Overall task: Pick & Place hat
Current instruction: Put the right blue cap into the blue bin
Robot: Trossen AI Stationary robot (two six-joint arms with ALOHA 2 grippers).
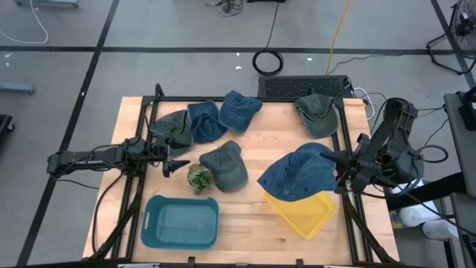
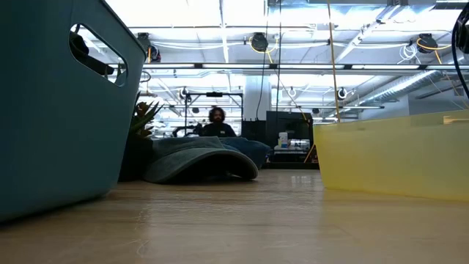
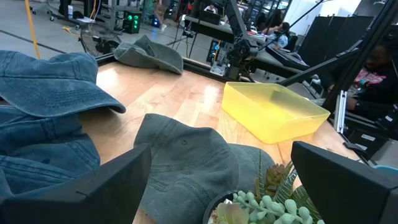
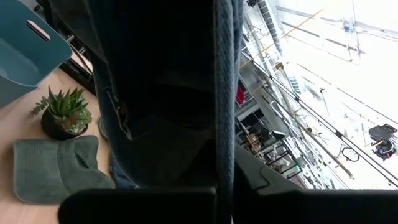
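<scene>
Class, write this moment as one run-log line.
right gripper: shut on blue hat, above yellow bin | left gripper: open, near potted succulent | placement: not yet done

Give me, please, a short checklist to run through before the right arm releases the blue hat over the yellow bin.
1. Blue hat held by the right gripper: ok, the denim hangs right before its wrist camera.
2. Hat above the yellow bin: ok, though it covers only part of it.
3. Bin's inside free: ok, the left wrist camera shows it empty.
4. Left gripper out of the way: ok, open near the succulent.
5. Hat clear of the bin's rim: cannot tell.
</scene>
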